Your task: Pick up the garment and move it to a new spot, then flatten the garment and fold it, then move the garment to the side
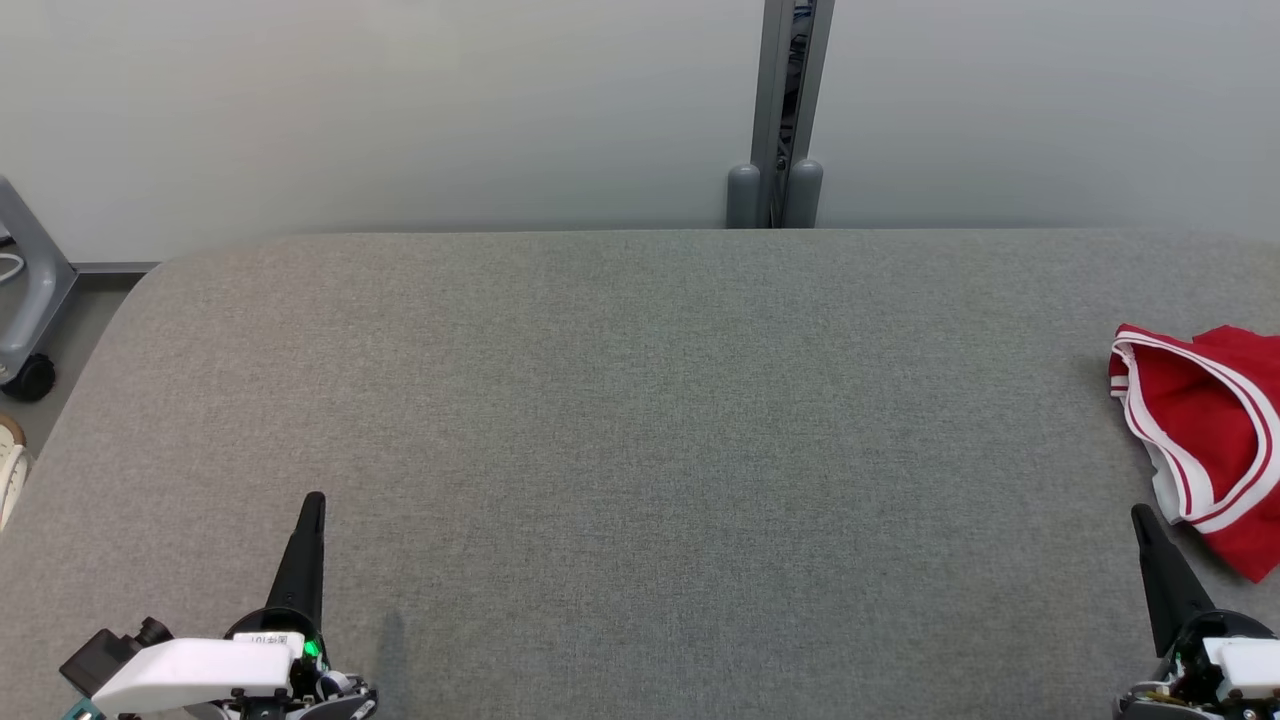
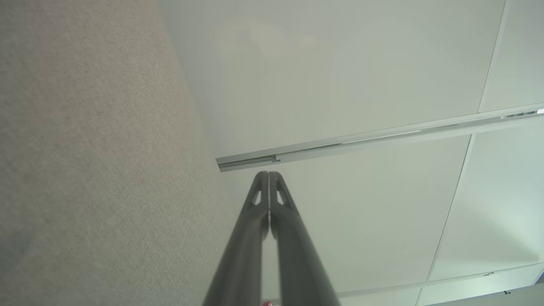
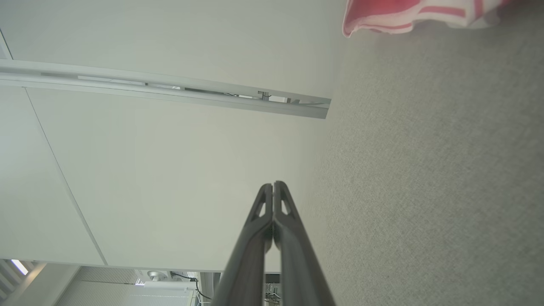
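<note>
Though crumpled, garment (image 1: 1203,415) near right hand (image 1: 1139,514)

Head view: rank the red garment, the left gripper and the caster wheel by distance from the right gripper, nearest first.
From the right gripper:
1. red garment, just beyond it, far right.
2. left gripper, across the table, near side.
3. caster wheel, on the floor past the left end.
</note>
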You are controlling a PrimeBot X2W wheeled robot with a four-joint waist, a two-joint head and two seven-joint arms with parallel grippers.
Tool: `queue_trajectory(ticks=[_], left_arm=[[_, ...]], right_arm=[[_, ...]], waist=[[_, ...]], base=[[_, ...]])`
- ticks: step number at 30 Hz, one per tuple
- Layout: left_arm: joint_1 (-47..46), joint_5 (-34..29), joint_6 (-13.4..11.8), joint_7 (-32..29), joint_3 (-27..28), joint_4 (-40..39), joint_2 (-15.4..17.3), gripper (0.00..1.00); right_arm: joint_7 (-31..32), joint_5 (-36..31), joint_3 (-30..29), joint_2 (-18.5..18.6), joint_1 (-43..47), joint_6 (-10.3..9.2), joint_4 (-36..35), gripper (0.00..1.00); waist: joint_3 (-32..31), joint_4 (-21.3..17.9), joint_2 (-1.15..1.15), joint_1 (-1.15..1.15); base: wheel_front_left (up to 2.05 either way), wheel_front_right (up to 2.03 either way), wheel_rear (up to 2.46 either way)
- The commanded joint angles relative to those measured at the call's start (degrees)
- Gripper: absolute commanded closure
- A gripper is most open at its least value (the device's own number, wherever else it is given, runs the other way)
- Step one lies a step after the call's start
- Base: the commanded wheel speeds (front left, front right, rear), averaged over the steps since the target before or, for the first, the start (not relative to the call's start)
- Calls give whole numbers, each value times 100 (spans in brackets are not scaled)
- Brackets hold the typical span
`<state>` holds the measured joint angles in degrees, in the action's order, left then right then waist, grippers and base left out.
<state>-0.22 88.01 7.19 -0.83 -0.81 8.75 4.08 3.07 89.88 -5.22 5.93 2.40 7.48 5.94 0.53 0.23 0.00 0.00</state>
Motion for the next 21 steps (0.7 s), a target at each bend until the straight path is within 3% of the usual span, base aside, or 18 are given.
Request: queue_trajectory(ticks=[1,21], left_arm=[[-87,105,38,-20,36,-41,31,100],[-84,654,50,-173,79,-56,24,100]], right_arm=[[57,124,-39,51,31,2,-48,100],[246,680,-134,39,54,2,-60,100]], waist=[[-4,-2,0,0],[-48,-23,0,0]], base=[[0,0,0],[0,0,0]])
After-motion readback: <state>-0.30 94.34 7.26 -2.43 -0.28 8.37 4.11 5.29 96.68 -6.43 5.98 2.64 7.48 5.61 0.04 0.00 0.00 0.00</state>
